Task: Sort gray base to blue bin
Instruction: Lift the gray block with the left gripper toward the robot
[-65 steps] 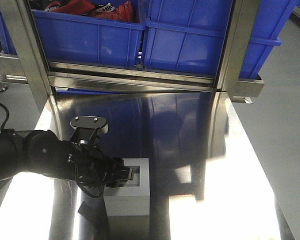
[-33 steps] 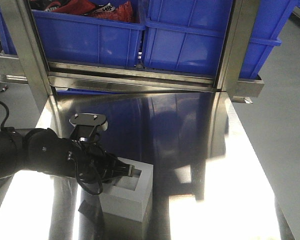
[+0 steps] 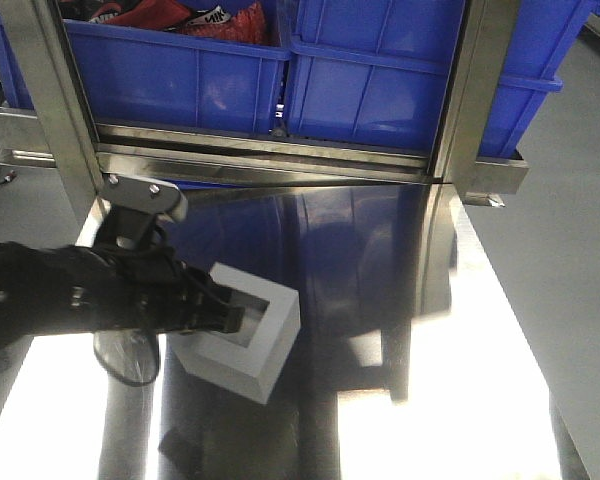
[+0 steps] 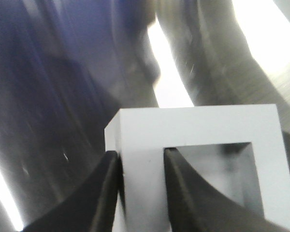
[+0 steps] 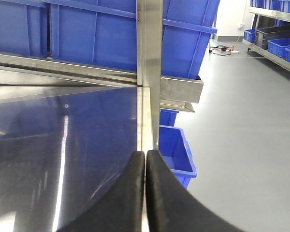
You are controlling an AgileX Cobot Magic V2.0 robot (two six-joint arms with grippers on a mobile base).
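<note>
The left gripper is clamping one wall of the gray block, one finger inside its recess. It is holding the block tilted, apparently clear of the steel table, for transfer to the blue bin. The right gripper is sitting closed and empty.

A polished stainless-steel surface carries broad streaks of white glare. Steel frame posts rise at its far edge, joined by a steel crossbar. Beyond lie a smooth gray floor, a white wall and shelving at the far right.
</note>
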